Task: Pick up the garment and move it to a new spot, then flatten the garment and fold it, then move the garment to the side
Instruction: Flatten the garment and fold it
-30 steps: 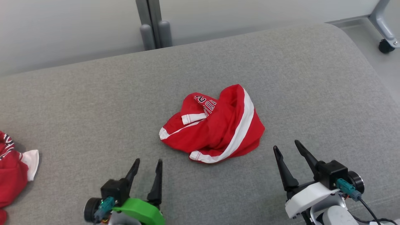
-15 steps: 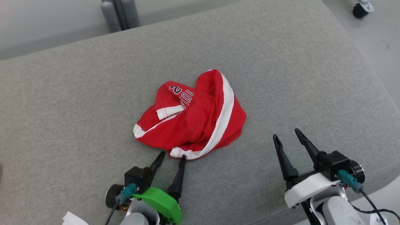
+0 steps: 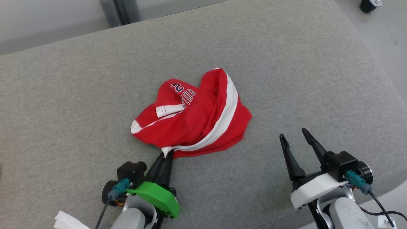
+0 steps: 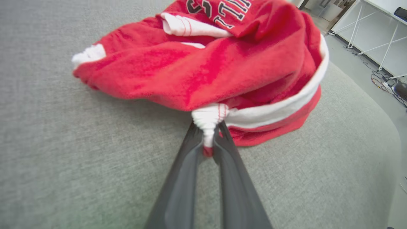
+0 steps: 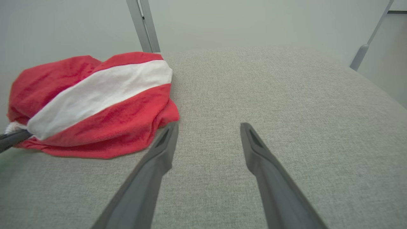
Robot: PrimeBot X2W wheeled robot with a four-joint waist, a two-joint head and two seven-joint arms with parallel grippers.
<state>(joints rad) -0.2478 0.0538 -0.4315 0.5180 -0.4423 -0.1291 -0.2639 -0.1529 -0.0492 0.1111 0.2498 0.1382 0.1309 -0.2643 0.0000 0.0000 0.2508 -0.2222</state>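
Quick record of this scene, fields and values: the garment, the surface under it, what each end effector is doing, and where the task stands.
garment: red with a white stripe and dark lettering, crumpled in a heap
surface: grey fabric cushion
left end effector: shut on the garment's near white-hemmed edge
right end effector: open, above bare cushion to the garment's right, not touching it
task stage: one corner gripped; heap lies on the cushion, not yet flattened or folded
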